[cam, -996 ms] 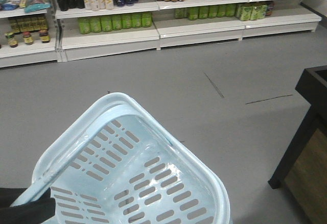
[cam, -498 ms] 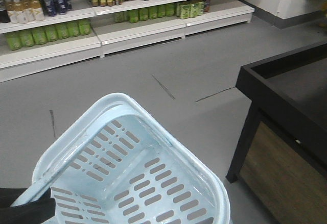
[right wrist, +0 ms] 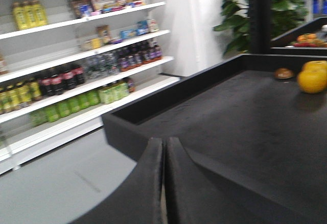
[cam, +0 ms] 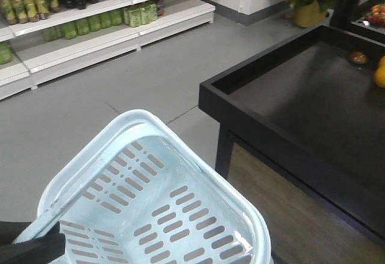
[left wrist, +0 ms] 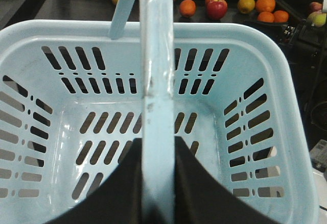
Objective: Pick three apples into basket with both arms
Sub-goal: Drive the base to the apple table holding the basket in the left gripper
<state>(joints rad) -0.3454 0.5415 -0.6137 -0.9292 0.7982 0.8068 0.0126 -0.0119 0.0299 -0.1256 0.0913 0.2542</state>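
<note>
two grippers, one basket [left wrist: 240, 30]: our left gripper [left wrist: 158, 155] has its jaws pinched on the pale blue handle [left wrist: 156, 55] of the basket, black fingers [left wrist: 112, 193] either side of the bar, while our right gripper [right wrist: 164, 152] has its jaws pressed together with just a hairline slit and nothing between them. the basket hangs just beside the black display table [cam: 289, 107], and past its far rim, in the left wrist view, we count one clearly red apple [left wrist: 216, 9] among at least five oranges [left wrist: 187, 7] on a dark surface.
</note>
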